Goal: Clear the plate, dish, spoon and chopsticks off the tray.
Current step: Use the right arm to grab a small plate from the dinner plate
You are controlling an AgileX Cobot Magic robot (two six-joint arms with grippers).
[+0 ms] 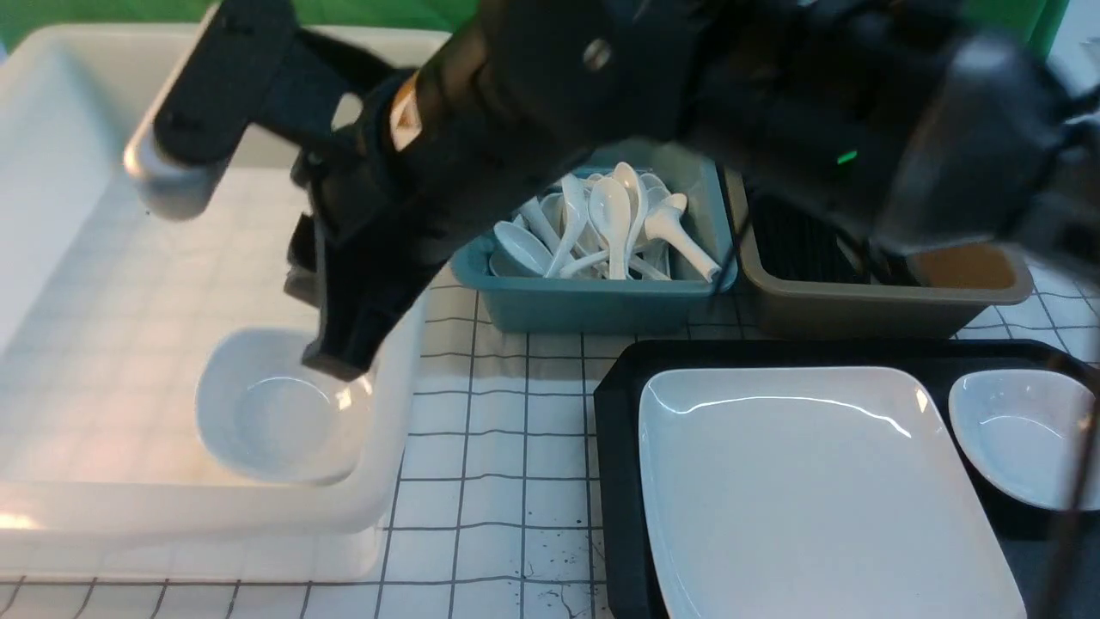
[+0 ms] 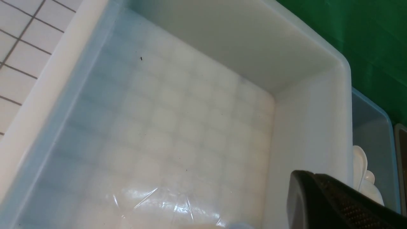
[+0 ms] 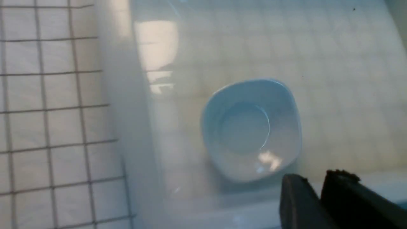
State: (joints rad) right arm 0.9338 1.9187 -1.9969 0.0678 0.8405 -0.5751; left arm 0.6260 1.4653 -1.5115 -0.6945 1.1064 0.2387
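Right jaws hang over a dish (image 1: 266,413) lying in the white bin (image 1: 86,507), left of frame — narrow gap, nothing held. Left jaws shut, over the same bin. Plate (image 1: 808,481) lies on the tray (image 1: 614,447), lower right, well apart from both — long axis probably near-to-far, edge cropped. Right jaws' side.

We can read no text, brand or number anywhere; the orange-and-white sticker (image 1: 404,116) on the black arm (image 1: 533,103), upper left, is too blurred.
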